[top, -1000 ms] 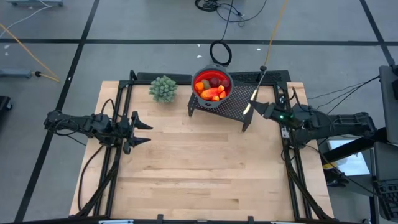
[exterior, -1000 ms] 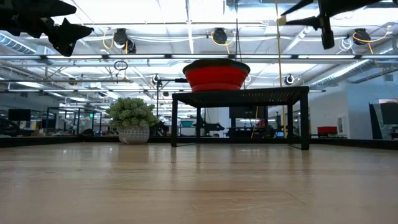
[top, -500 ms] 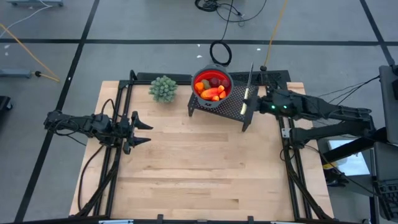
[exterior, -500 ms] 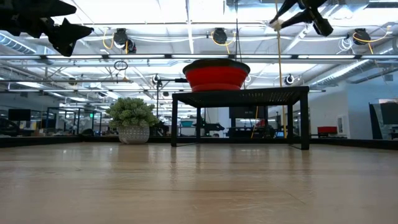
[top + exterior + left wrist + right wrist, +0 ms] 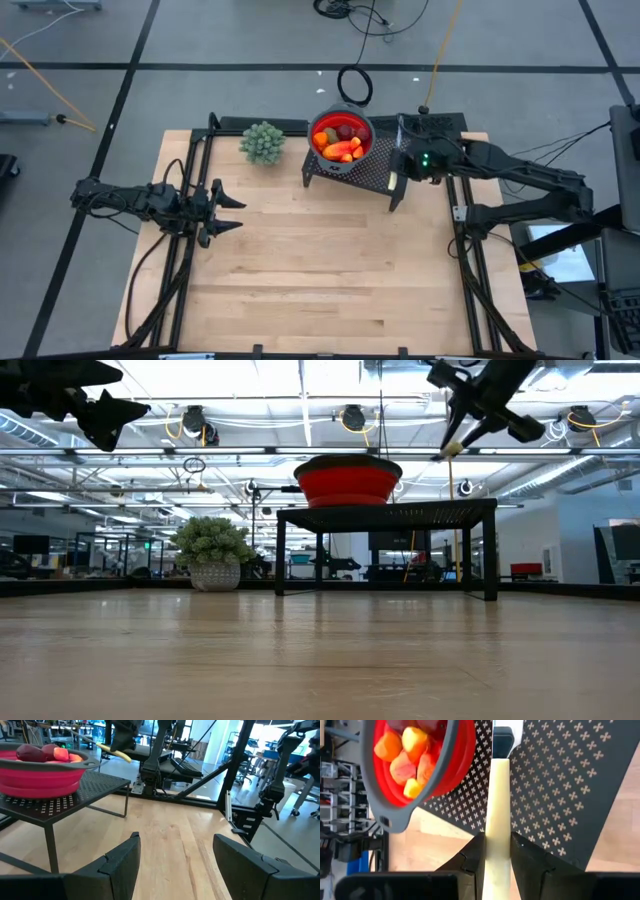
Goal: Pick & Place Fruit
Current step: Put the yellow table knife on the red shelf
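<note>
A wooden table (image 5: 320, 270) carries a black perforated stand (image 5: 372, 168) at its far side, and on that stand sits a red bowl (image 5: 341, 137) heaped with the fruit (image 5: 340, 146), with a green plant ball (image 5: 262, 142) just to its left. The right gripper (image 5: 395, 165) hangs over the stand just right of the bowl, its 2 fingers pinching a pale yellow utensil handle (image 5: 497, 820). The left gripper (image 5: 232, 212) waits spread apart over the table's left part, well apart from the bowl.

Red bowl (image 5: 341, 137) of fruit (image 5: 340, 148) on black perforated stand (image 5: 375, 170). Right gripper (image 5: 398, 160) over stand beside bowl. Left gripper (image 5: 228, 211) open over bare table (image 5: 320, 270). Green plant ball (image 5: 262, 142) at table's far edge.
</note>
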